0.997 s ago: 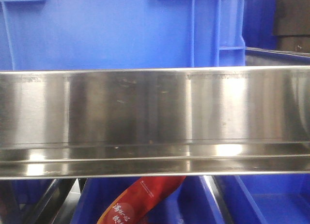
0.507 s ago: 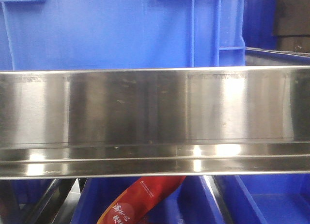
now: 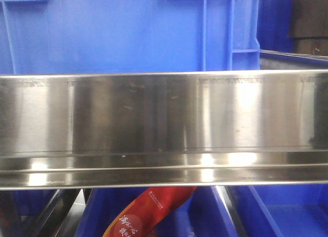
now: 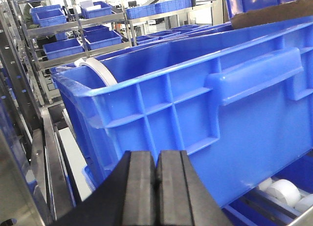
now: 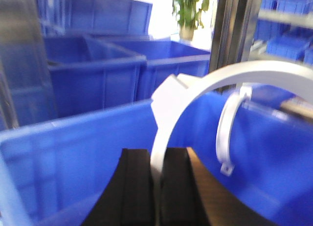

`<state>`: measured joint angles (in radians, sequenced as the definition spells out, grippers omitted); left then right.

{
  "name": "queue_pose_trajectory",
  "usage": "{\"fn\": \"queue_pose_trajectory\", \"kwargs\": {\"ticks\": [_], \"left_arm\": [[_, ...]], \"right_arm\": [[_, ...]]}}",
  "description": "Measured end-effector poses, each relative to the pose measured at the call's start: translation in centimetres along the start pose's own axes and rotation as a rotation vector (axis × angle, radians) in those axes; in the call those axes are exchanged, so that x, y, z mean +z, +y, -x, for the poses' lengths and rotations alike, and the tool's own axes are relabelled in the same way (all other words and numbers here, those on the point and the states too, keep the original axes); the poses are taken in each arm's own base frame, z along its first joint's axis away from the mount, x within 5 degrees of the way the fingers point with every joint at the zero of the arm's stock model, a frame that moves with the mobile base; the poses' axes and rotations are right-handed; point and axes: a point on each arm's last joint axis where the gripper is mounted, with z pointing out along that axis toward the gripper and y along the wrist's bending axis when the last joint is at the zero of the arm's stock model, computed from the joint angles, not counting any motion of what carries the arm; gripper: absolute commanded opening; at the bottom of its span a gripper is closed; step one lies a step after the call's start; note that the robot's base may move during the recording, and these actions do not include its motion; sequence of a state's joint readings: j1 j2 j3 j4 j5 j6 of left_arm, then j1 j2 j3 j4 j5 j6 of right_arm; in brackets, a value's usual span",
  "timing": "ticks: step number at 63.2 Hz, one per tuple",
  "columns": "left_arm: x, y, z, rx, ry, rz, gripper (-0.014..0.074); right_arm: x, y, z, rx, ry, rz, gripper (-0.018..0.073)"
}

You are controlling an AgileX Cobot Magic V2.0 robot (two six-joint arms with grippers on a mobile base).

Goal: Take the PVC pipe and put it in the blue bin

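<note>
Right wrist view alone shows the grip: right hand (image 5: pixel 155 160) pinched shut on PVC pipe (image 5: pixel 234 73), a smooth white curved plastic band held above blue bin (image 5: pixel 73 125). A second white clip (image 5: pixel 226 133) w/ holed tab sits beyond. Left wrist view: left hand (image 4: pixel 156 160) pads pressed together, empty, facing a ribbed bin wall. Front view is filled by a brushed steel rail (image 3: pixel 164 124).

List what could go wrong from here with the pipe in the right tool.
The right tool pinches the pipe only at one thin end, and the long arc sticks out ahead, so it may twist or slip loose. The arc might catch the rim of the bin if it is lowered off-centre. A second white piece shows ahead; a dropped pipe may hook on it.
</note>
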<state>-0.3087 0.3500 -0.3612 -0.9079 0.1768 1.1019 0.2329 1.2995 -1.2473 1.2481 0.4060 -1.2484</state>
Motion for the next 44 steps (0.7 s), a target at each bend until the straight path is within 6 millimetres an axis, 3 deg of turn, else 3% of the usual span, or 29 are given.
{"fn": "queue_pose_trajectory", "kwargs": {"ticks": [16, 32, 44], "left_arm": [[0.0, 0.0, 0.0, 0.0, 0.0, 0.0, -0.0111], [0.0, 0.0, 0.0, 0.0, 0.0, 0.0, -0.0111], [0.0, 0.0, 0.0, 0.0, 0.0, 0.0, -0.0111]], "right_arm": [[1.6, -0.4, -1.4, 0.016, 0.046, 0.005, -0.0138], [2.0, -0.2, -1.6, 0.012, 0.051, 0.004, 0.0188], [2.0, -0.4, -1.6, 0.01, 0.047, -0.009, 0.0144]]}}
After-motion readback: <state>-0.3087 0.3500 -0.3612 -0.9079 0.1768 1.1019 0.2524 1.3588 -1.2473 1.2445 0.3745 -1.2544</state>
